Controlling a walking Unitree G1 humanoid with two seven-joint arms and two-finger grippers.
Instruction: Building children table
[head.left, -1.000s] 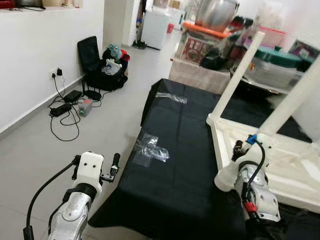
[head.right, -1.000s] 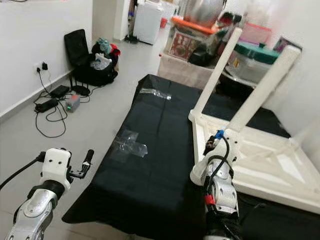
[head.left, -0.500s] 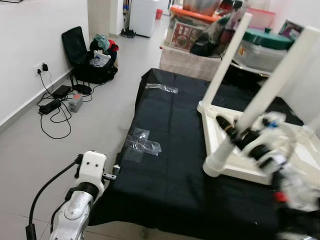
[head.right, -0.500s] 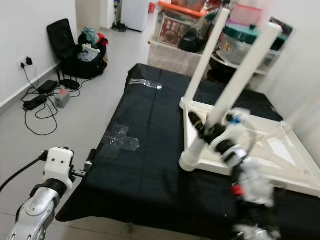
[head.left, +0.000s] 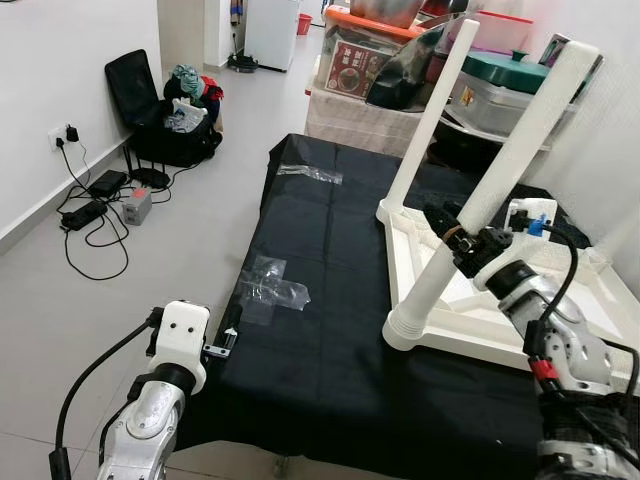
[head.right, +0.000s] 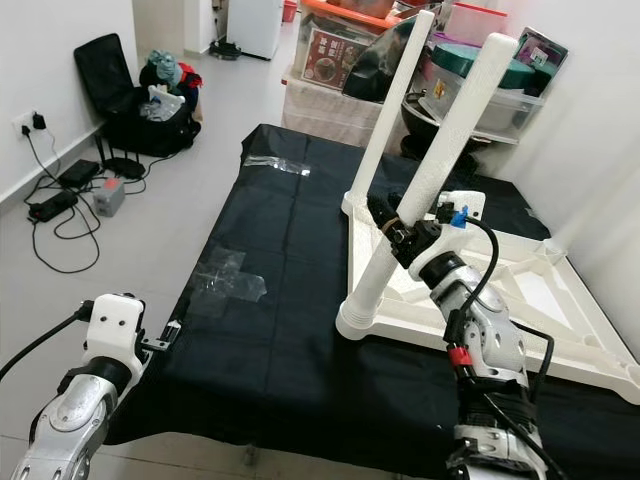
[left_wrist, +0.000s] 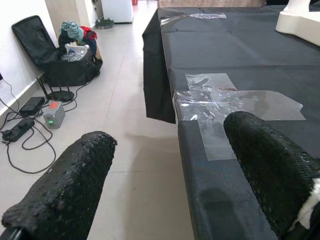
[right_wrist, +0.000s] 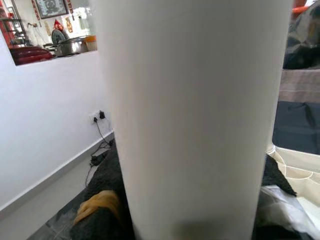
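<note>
Right pincer (head.left: 452, 232) apparently clamped around white table leg (head.left: 490, 190).

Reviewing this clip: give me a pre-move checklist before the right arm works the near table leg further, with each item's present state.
1. Right gripper closed around the near leg: ok.
2. Leg base seated in the upturned tabletop's corner: cannot tell; the leg leans.
3. Far leg standing in its corner: ok.
4. Tabletop resting on the black cloth: ok.
5. Left gripper open and off the work, at the cloth's left edge: ok.
6. Plastic wrap lying apart from the tabletop: ok.
</note>
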